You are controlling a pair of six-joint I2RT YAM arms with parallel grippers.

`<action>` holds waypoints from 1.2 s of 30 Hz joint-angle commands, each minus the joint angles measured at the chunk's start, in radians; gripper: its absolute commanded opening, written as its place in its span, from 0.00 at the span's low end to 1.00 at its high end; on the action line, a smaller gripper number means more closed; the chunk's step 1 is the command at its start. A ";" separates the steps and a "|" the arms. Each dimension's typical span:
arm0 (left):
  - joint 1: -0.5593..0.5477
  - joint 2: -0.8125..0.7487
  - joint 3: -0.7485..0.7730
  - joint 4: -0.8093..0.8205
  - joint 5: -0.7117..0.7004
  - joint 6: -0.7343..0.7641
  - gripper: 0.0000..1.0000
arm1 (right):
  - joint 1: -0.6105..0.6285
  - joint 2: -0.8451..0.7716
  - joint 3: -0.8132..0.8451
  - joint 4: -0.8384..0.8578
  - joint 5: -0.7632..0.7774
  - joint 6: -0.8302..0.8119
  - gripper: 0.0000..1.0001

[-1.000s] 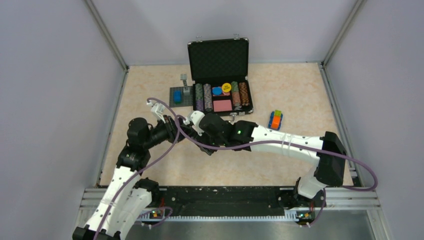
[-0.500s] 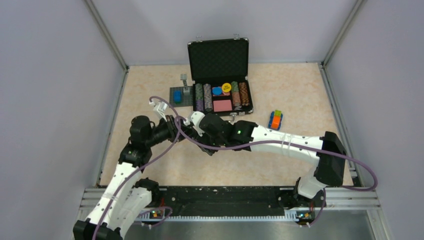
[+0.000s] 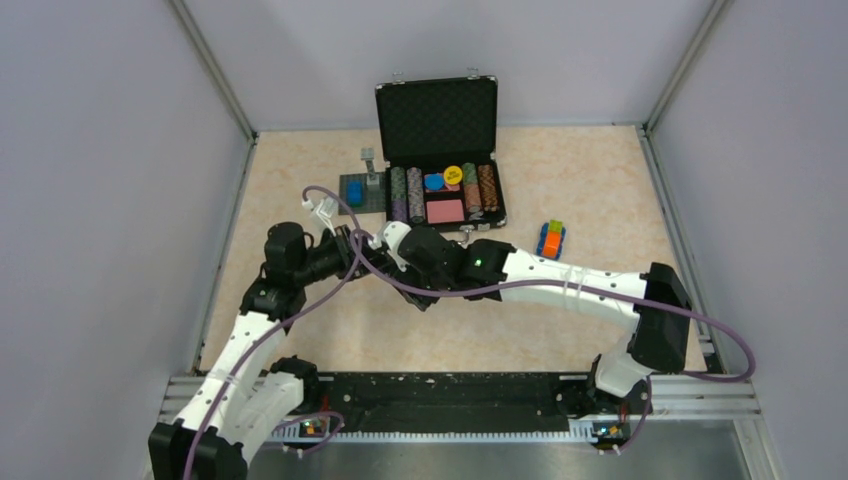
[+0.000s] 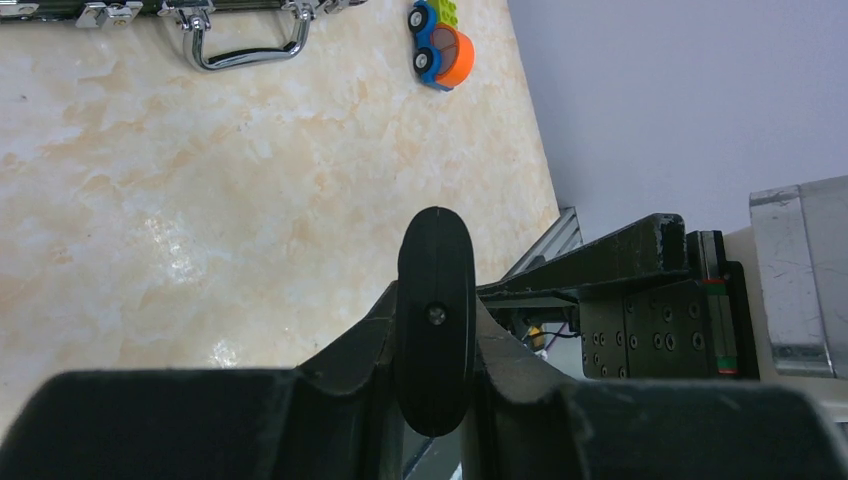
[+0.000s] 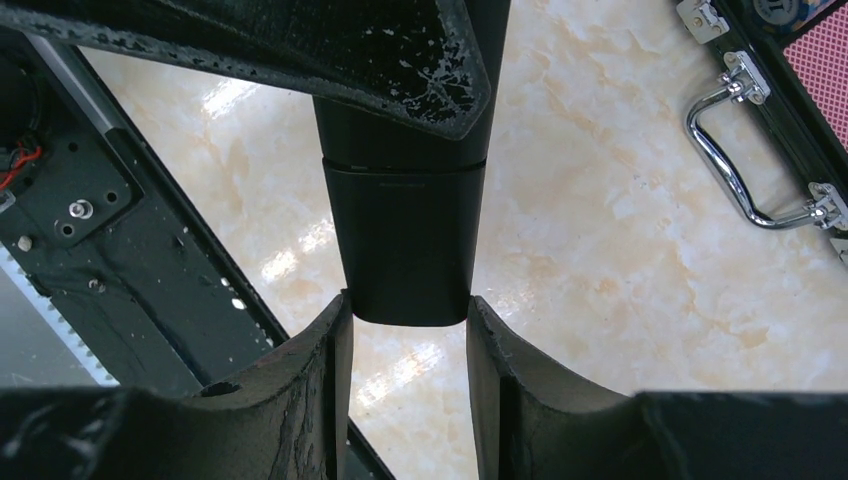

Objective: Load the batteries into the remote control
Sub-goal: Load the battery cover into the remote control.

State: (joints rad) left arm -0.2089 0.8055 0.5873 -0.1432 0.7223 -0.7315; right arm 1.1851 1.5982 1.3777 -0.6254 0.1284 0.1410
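The left gripper (image 4: 435, 312) was clamped on the remote control (image 4: 434, 262). Its fingers (image 4: 352, 345) pressed the two flat faces, so its own camera saw only the rounded black end, edge-on. The right gripper (image 5: 408, 308) was closed on the same bar from the opposite side, with its fingertips (image 5: 335, 340) touching both long edges at the squared end, just below a seam across the body. In the right wrist view one left finger lay across the remote's upper part.

The remote hung between the two grippers, off the table (image 3: 560, 170) — held at both ends. From above, the arms met just in front of the open black case (image 3: 437, 118) of poker chips, near its chrome handle (image 5: 745, 170). A small grey plate (image 3: 352, 205) with a blue piece on it sat just beside the case's left side. A bright toy car (image 3: 551, 239) stood to the right of the case, apart from it.
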 commanded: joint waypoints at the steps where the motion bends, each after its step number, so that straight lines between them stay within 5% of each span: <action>1: 0.000 0.008 0.060 0.038 0.101 -0.104 0.00 | 0.011 0.015 0.058 0.036 0.047 0.020 0.38; 20: 0.021 0.023 0.055 0.011 0.088 -0.131 0.00 | -0.002 0.005 0.095 -0.009 0.066 0.071 0.60; 25: 0.029 0.038 0.056 -0.011 0.082 -0.131 0.00 | -0.012 -0.012 0.106 -0.010 0.067 0.088 0.73; 36: 0.059 0.071 0.069 0.013 0.105 -0.158 0.00 | -0.065 -0.122 0.092 0.028 -0.080 0.160 0.86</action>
State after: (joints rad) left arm -0.1650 0.8673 0.6052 -0.1844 0.7963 -0.8700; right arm 1.1477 1.5806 1.4364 -0.6510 0.1162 0.2493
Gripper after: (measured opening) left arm 0.242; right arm 0.848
